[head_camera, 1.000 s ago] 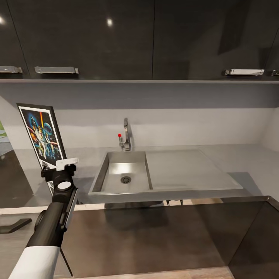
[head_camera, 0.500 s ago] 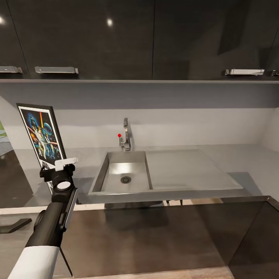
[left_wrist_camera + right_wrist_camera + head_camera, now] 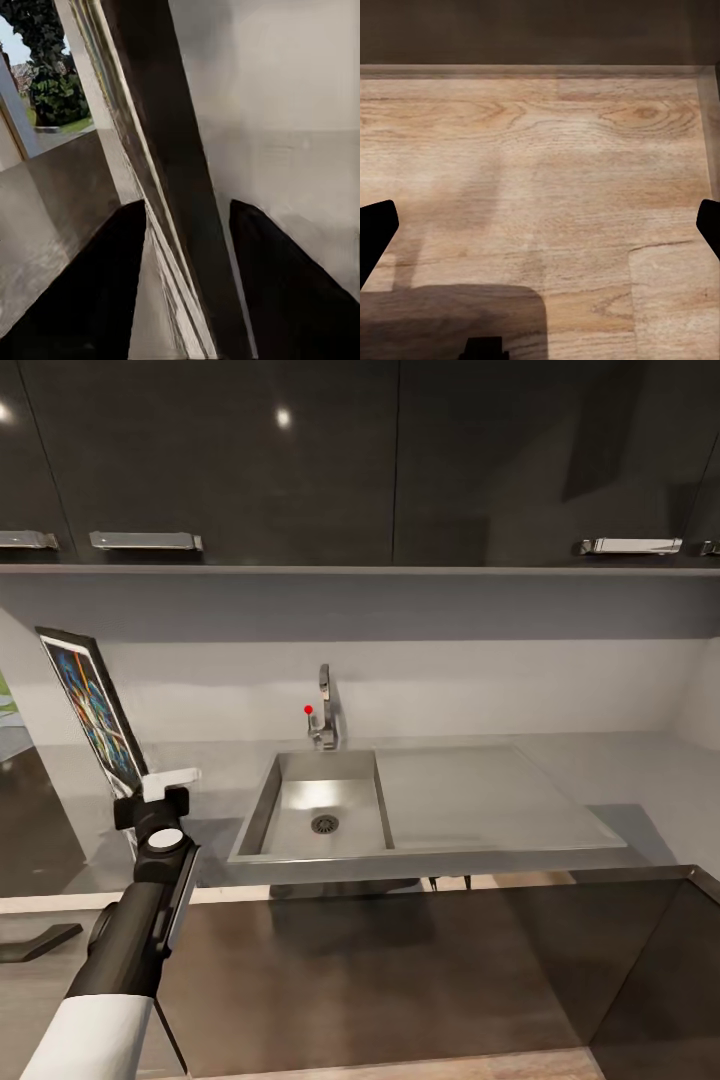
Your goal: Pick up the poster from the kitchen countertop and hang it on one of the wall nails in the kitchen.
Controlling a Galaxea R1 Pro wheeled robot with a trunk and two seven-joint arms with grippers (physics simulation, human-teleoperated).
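Since a moment ago the poster (image 3: 92,705) has turned nearly edge-on to you, its top leaning left. Your left gripper (image 3: 150,788) is clamped on its lower edge, above the kitchen countertop (image 3: 600,780) left of the sink (image 3: 318,805). Your left wrist camera shows the frame's edge (image 3: 161,187) running between both fingers (image 3: 90,292). Your right gripper (image 3: 540,225) hangs spread wide over wood floor (image 3: 547,150). Your left arm reaches forward, wrist raised.

Pale grey glossy kitchen countertop (image 3: 600,775) with inset steel sink (image 3: 320,805), poster (image 3: 90,705) upright at its left end.
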